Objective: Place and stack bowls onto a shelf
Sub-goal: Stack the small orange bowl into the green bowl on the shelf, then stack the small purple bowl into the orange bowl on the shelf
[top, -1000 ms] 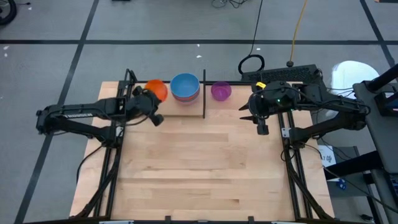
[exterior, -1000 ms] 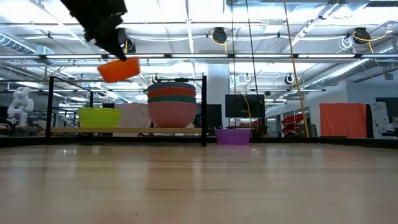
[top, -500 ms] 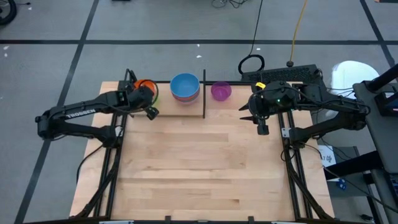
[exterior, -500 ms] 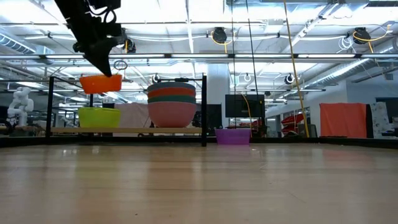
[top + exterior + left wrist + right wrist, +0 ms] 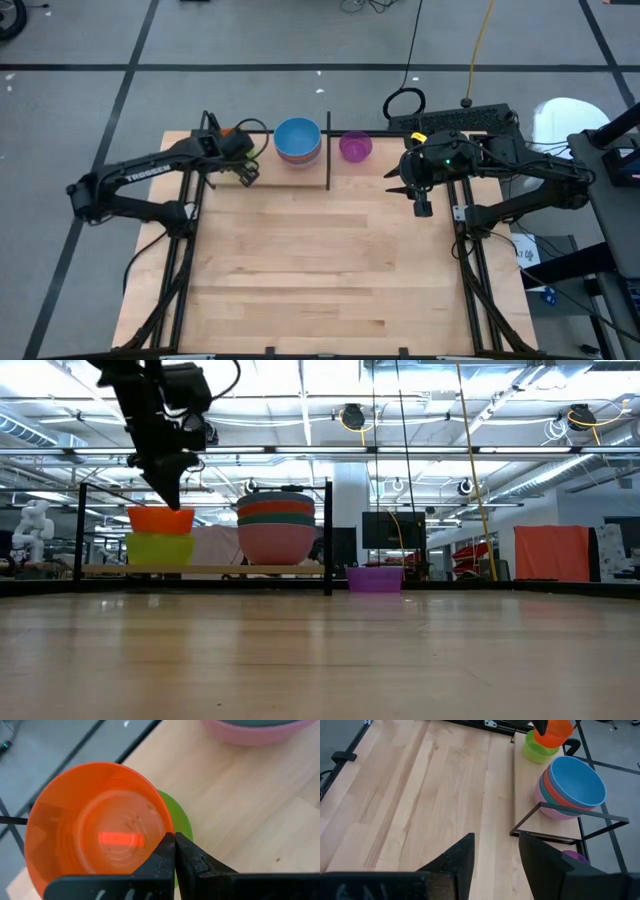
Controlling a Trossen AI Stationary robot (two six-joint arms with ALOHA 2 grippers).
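Observation:
In the low view my left gripper (image 5: pixel 176 498) stands over the left end of the shelf (image 5: pixel 215 570), shut on the orange bowl (image 5: pixel 160 519). That bowl is level, its lower part sunk into the yellow-green bowl (image 5: pixel 160 549) on the plank. To the right on the shelf (image 5: pixel 268 164) is a stack with the blue bowl (image 5: pixel 297 138) on top. The purple bowl (image 5: pixel 355 147) rests on the tabletop past the black upright (image 5: pixel 328 150). My right gripper (image 5: pixel 392 182) hovers open near the table's right edge. My left gripper pinches the orange bowl's rim (image 5: pixel 166 831) on the side nearest the wrist, one finger (image 5: pixel 159 861) inside the bowl and the other outside. The fingers slant down from above. The bowl is upright, nested in the yellow-green bowl (image 5: pixel 183 822).
The stack reads blue (image 5: pixel 576 780), red, teal and pink from the top, under the shelf's black frame (image 5: pixel 570 812). The purple bowl (image 5: pixel 575 856) is outside that frame. Bare tabletop (image 5: pixel 330 260) stretches from the shelf to the near edge.
My left gripper has moved toward the table's left and down, staying shut on the orange bowl. The bowl, at first tilted and high above the shelf, has levelled and come down into the yellow-green bowl.

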